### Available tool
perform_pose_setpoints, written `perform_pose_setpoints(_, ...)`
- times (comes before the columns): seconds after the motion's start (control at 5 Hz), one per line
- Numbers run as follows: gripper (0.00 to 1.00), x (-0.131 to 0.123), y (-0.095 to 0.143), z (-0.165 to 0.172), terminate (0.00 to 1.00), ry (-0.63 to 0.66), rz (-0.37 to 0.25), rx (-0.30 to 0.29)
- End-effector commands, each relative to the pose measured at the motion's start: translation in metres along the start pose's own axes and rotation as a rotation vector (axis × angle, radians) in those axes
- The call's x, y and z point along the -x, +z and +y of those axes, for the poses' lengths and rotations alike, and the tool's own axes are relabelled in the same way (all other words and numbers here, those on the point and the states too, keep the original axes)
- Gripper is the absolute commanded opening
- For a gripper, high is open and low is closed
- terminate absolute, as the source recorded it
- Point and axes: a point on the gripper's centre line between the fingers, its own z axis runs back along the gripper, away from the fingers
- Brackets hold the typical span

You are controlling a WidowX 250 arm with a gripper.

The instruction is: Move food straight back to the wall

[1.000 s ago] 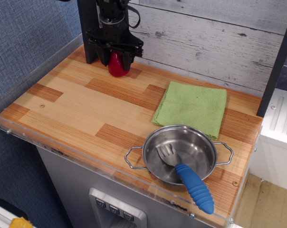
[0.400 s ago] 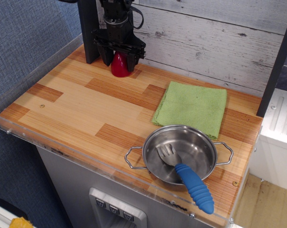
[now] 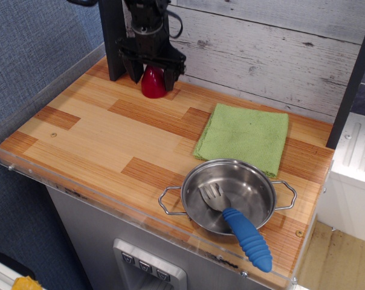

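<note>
My jaws stand wide around the food (image 3: 153,84). It rests on the bench (image 3: 110,145) at 12 o'clock, near the wall (image 3: 261,54).

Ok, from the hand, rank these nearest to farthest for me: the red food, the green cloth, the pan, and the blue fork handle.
1. Red food: right between the fingers of the hand, at the back by the wall.
2. Green cloth: to the right in the image, mid-table.
3. Pan: front right, past the cloth.
4. Blue fork handle: sticking out over the pan's front rim, nearest the table's front edge.
</note>
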Motion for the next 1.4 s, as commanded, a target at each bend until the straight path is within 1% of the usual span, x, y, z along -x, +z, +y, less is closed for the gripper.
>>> perform_pose_setpoints(0.0,1.00,-0.013,0.047,0.008,0.00,-0.018,-0.116,-0.044)
perform_pose_setpoints(0.2,1.00,-0.007,0.068,0.003,0.00,-0.047,-0.131,-0.043)
perform_pose_setpoints(0.4,1.00,0.005,0.082,-0.008,0.00,-0.119,-0.144,-0.017)
perform_pose_setpoints(0.6,1.00,0.021,0.092,-0.032,0.00,-0.176,-0.145,0.001)
perform_pose_setpoints(0.8,1.00,0.035,0.096,-0.060,0.00,-0.238,-0.118,0.029)
perform_pose_setpoints(1.0,1.00,0.054,0.108,-0.074,0.00,-0.255,-0.107,0.062)
perform_pose_setpoints(1.2,1.00,0.074,0.129,-0.084,0.00,-0.253,-0.134,0.111)
